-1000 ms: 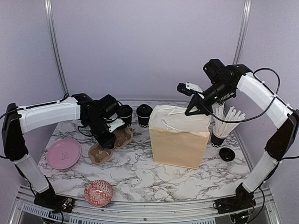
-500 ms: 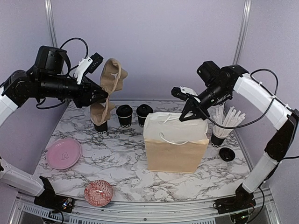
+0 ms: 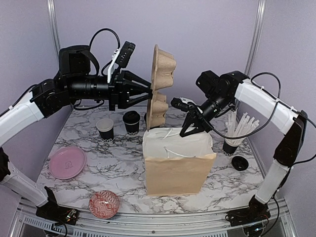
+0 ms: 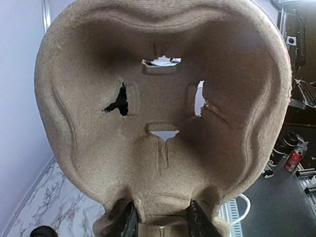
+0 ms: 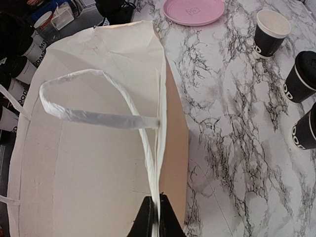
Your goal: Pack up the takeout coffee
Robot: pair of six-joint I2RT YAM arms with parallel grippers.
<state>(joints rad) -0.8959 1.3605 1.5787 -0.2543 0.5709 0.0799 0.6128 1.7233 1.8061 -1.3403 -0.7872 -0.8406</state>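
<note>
Three black takeout coffee cups stand at the back left of the table. In the right wrist view one is open (image 5: 270, 32) and two have lids (image 5: 301, 76) (image 5: 306, 129). The top view shows the open cup (image 3: 105, 130) and one lidded cup (image 3: 131, 122). My left gripper (image 3: 148, 91) is shut on a brown pulp cup carrier (image 3: 159, 79), held on edge in the air above the bag's back left; it fills the left wrist view (image 4: 163, 98). My right gripper (image 3: 187, 129) is shut on the rim of the open brown paper bag (image 3: 175, 170), beside its white handle (image 5: 98, 118).
A black cup of white straws (image 3: 232, 140) and a small black lid (image 3: 240, 162) are at the right. A pink plate (image 3: 67, 162) and a red patterned bowl (image 3: 104, 203) lie at the front left. The bag stands mid-table.
My left gripper lifted the carrier off the table and swung it right, on edge, above the bag. My right gripper pulled the bag toward the front left.
</note>
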